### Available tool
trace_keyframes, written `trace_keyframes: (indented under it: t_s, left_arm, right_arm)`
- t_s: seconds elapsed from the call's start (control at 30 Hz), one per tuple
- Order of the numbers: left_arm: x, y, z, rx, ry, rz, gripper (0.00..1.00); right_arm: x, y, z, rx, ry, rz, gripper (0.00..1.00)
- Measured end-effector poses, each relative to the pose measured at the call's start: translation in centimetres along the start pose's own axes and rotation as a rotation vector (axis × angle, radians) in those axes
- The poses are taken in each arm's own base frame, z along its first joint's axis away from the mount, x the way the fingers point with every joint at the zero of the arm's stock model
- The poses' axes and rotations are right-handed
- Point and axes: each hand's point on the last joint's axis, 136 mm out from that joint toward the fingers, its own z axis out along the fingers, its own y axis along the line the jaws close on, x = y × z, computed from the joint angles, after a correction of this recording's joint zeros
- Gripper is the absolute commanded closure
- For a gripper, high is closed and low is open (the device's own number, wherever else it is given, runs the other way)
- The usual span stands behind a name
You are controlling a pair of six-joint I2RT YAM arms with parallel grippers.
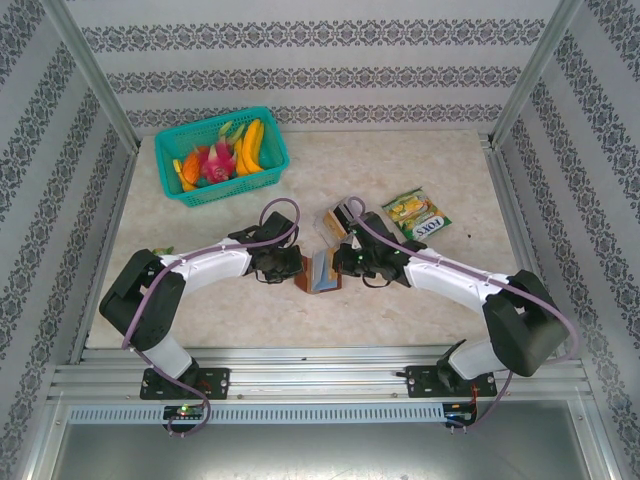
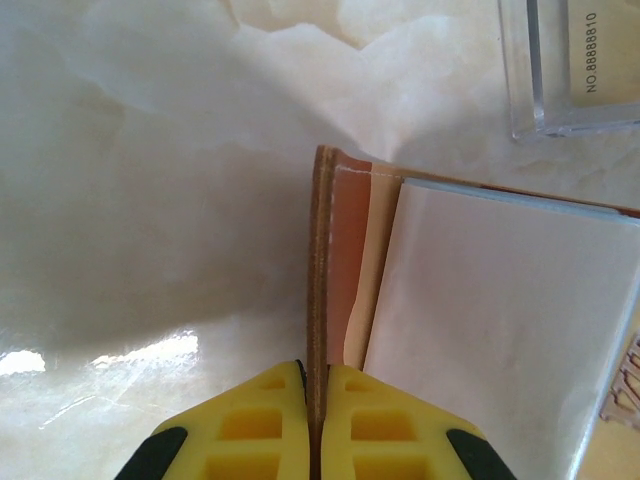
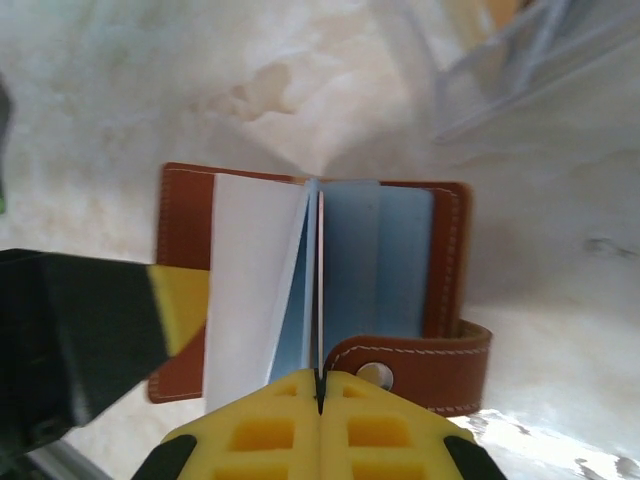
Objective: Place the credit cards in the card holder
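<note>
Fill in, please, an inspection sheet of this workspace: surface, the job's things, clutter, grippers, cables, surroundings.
Surface: pale marbled table, with some glare spots.
Job's things: brown holder open at the centre, sleeves fanned out; a thin sheet stands edge-on among them, perhaps a card.
Clutter: clear box just beyond the holder; snack packet at the right; green basket of toy fruit at the back left.
Grippers: left gripper shut on the holder's cover edge; right gripper shut on the thin sheet.
Cables: purple cables run along both arms and loop near the wrists; no snag seen.
Surroundings: patterned walls, metal posts.
</note>
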Motion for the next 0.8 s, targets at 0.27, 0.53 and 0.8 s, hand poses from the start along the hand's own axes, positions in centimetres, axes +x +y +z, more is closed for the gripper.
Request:
trace_keyframes:
  t_s: [0.27, 0.53, 0.8]
  left_arm:
    - [0.0, 1.2, 0.4, 0.079, 0.001, -0.087, 0.96]
    - [0.1, 2.0, 0.8, 0.141, 0.007, -0.151, 0.96]
    - [0.1, 2.3, 1.0, 0.155, 0.002, -0.158, 0.94]
  right_arm:
    - [0.8, 1.7, 2.3, -0.048, 0.057, -0.011, 1.00]
    - [0.7, 1.8, 2.9, -0.005, 0.067, -0.019, 1.00]
    - [0.5, 0.1, 2.8, 0.087, 0.056, -0.016, 1.00]
